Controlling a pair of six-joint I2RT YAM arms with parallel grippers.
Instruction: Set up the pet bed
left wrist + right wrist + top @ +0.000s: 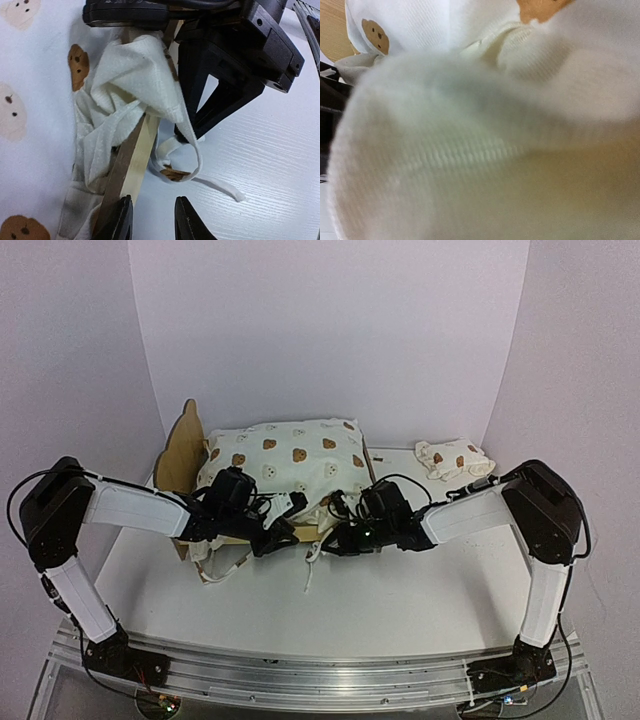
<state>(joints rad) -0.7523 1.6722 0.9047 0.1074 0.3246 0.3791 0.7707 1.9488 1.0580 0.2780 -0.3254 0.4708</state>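
Cream cotton is bunching over the light plywood side rail [136,160], and that is the spot you are working on. You are trying to get the cushion's cloth tie knotted around the frame's rail. Your left gripper [152,201] is hovering with its jaws parted and nothing between them, one finger just beside the rail. Your right gripper [187,131] is closed, its tips at the looped cloth tie below the rail. I cannot tell whether it is actually pinching cloth, since its own camera is showing only blurred cream fabric pressed close. To do this well, I think you should be taking the tie alone, not the wood, and knotting it at the rail. Be minding the tie's narrow loose end trailing on the white table [400,590], which could be snagging a finger.

The pet bed [290,455] is a small light plywood frame with a bear-ear headboard [183,448] and a cream cushion printed with brown bear faces. It is sitting at the middle back of the table, headboard toward your left arm. The cushion is lying puffed and a little askew, its ruffle spilling over the near side. A small matching bear-print pillow [455,458] is lying well apart, toward your right arm.
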